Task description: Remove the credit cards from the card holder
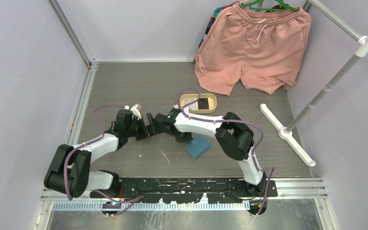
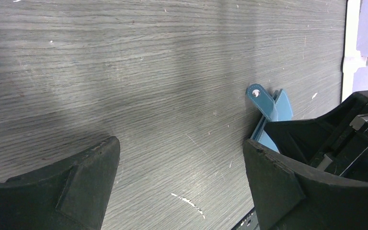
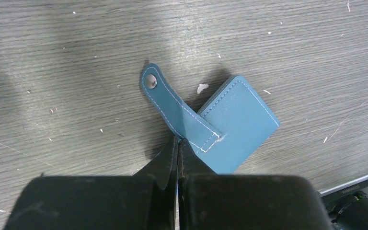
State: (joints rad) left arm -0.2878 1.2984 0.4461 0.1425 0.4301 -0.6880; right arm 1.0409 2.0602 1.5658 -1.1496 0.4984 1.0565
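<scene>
The teal-blue card holder [image 1: 199,147] lies folded on the grey table, its snap tab [image 3: 165,98] unfastened and sticking out. In the right wrist view the card holder [image 3: 239,117] shows only its outer cover; no card shows in it. My right gripper [image 3: 178,141] is shut, its tips pinching the holder's edge at the base of the tab; it also shows in the top view [image 1: 184,139]. My left gripper [image 2: 182,182] is open and empty over bare table, left of the holder [image 2: 268,108]; it also shows in the top view [image 1: 143,128]. A dark card [image 1: 204,103] lies in the tan tray.
The oval tan tray [image 1: 188,101] sits just behind the right wrist. Pink shorts [image 1: 254,48] hang at the back right. A white garment stand has its foot [image 1: 287,135] on the table's right side. A black rail [image 1: 187,184] runs along the front edge.
</scene>
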